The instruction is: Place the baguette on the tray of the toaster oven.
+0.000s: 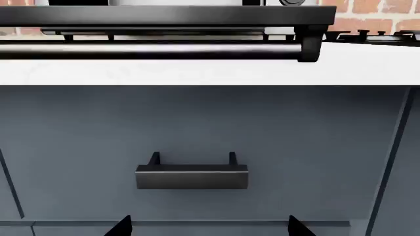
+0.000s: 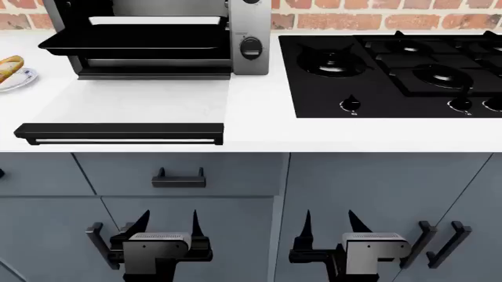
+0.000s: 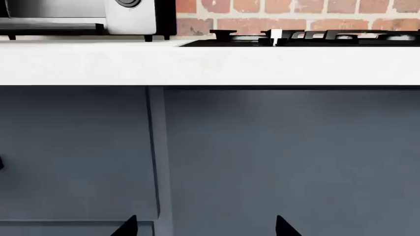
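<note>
The toaster oven stands at the back left of the white counter, its door folded down flat with the bar handle toward me. The black tray is slid partly out of the oven's mouth. The baguette lies on a small plate at the far left edge of the head view, mostly cut off. My left gripper and right gripper are both open and empty, low in front of the cabinet fronts, below the counter. The left wrist view shows the door handle above a drawer handle.
A black gas hob fills the counter's right half. Grey drawers and cupboard doors with dark handles face me below the counter edge. A brick wall stands behind.
</note>
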You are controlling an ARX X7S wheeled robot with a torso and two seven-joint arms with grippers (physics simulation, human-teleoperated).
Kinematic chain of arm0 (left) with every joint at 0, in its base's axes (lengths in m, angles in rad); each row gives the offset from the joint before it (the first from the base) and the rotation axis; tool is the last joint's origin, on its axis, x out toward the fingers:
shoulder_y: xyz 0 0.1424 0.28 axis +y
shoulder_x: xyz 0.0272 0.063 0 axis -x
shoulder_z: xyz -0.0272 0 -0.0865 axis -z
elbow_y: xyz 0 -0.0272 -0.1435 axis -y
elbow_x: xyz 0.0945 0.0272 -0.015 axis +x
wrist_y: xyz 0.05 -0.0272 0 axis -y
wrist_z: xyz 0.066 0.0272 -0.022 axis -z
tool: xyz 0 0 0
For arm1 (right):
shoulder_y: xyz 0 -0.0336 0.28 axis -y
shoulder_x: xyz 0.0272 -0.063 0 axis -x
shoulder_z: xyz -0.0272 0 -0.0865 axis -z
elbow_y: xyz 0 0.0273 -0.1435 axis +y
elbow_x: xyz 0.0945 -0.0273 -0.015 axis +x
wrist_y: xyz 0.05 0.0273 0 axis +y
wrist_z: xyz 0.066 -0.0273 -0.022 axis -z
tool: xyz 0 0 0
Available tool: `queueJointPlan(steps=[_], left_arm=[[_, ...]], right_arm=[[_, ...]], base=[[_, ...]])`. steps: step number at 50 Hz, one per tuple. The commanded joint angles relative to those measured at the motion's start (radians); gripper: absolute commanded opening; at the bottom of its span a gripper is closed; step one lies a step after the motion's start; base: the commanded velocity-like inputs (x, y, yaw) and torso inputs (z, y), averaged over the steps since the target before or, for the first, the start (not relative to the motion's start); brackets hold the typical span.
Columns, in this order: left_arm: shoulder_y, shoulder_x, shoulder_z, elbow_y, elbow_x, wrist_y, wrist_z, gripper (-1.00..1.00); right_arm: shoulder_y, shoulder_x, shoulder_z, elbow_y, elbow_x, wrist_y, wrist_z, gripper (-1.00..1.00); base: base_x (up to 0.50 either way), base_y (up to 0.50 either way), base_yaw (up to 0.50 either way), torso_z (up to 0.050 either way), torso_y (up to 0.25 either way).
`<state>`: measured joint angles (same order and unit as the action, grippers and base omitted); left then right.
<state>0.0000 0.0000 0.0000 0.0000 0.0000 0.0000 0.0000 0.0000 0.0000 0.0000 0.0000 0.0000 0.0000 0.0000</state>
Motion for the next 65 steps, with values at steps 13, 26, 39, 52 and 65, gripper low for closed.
queueJointPlan(steps=[13, 26, 39, 52, 65], left_arm=[[-0.002, -0.053, 0.063, -0.006, -0.028, 0.02, -0.059, 1.0], [-0.003, -0.073, 0.087, -0.006, -0.04, 0.019, -0.084, 1.0], [-0.005, -0.088, 0.105, -0.006, -0.053, 0.019, -0.101, 1.0], [-0.006, -0.1, 0.119, -0.004, -0.081, 0.012, -0.114, 1.0], [-0.008, -0.115, 0.137, -0.002, -0.084, 0.007, -0.13, 1.0]], right_arm=[[0.001, 0.052, -0.066, -0.003, -0.002, 0.003, 0.075, 1.0], [0.002, 0.07, -0.089, -0.007, -0.006, 0.01, 0.119, 1.0], [0.004, 0.085, -0.105, -0.001, 0.013, -0.006, 0.134, 1.0], [0.005, 0.099, -0.123, -0.004, 0.02, 0.003, 0.157, 1.0], [0.007, 0.112, -0.138, -0.003, 0.028, -0.002, 0.176, 1.0]], base=[[0.0, 0.0, 0.0, 0.0, 0.0], [0.0, 0.16, 0.0, 0.0, 0.0], [0.0, 0.5, 0.0, 0.0, 0.0], [0.0, 0.5, 0.0, 0.0, 0.0], [0.0, 0.5, 0.0, 0.0, 0.0]])
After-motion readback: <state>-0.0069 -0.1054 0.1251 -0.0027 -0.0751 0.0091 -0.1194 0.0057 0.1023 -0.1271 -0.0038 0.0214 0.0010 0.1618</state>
